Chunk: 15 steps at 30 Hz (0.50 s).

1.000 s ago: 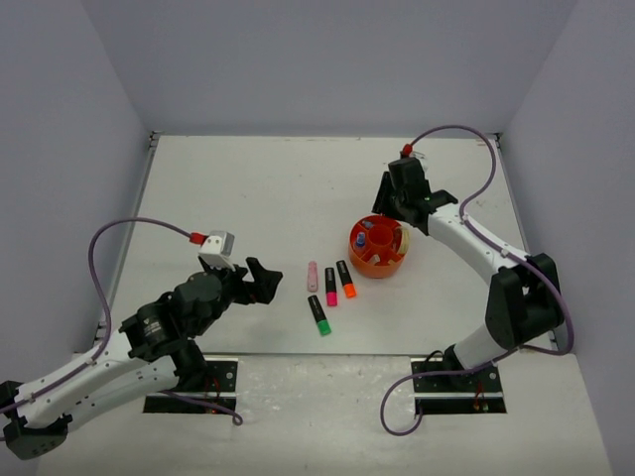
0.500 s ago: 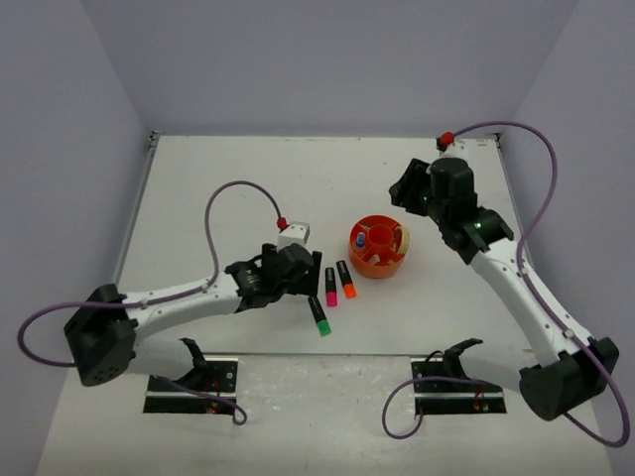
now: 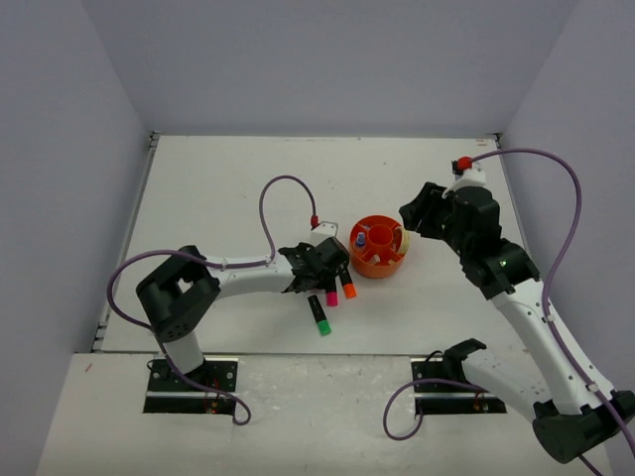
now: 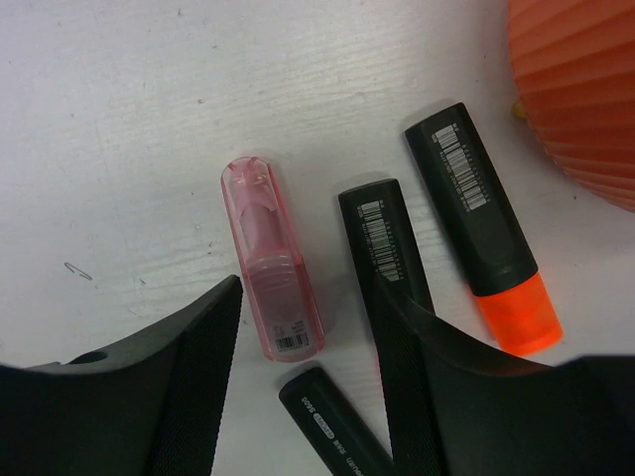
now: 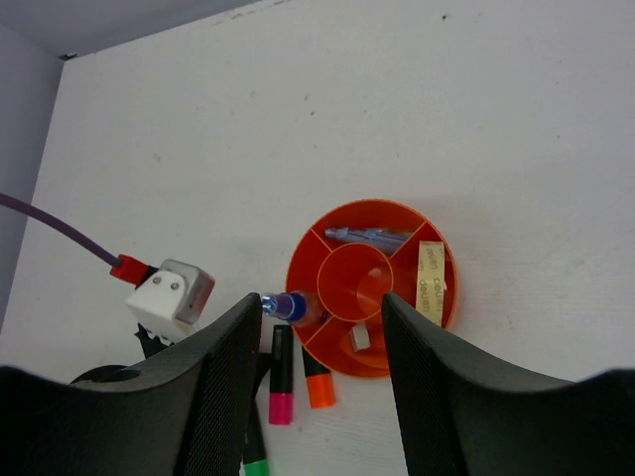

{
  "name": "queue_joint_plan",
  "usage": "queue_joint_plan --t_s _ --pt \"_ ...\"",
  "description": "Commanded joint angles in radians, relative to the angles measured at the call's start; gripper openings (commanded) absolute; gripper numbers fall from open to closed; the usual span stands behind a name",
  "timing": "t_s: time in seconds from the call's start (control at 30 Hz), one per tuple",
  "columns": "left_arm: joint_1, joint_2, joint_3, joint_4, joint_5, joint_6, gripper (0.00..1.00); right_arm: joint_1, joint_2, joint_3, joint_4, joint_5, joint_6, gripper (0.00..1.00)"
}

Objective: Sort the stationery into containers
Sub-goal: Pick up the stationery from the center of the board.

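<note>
Pink marker [image 4: 270,258] partly inside left claw [image 4: 306,297]

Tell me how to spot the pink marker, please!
Find the round orange organiser on the white table. Short markers lie beside it, under the left pincer. The pink marker is the pale, see-through one at the row's end; its neighbours are black markers.

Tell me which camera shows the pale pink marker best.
Left wrist: the pale pink marker lies whole and close up there. In the top view the left gripper covers it, and the right wrist view does not show it either.
</note>
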Motion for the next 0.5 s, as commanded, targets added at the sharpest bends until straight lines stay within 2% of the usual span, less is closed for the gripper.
queue_joint_plan --t_s 0.0,0.47 --pt "-0.002 0.008 -0.003 -0.006 -0.035 -0.056 0.55 0.000 -0.023 0.007 0.004 -0.035 -0.023 0.54" --pt "0.000 0.011 -0.056 -0.009 -0.067 -0.083 0.50 0.000 -0.033 -0.012 0.023 -0.076 -0.016 0.54"
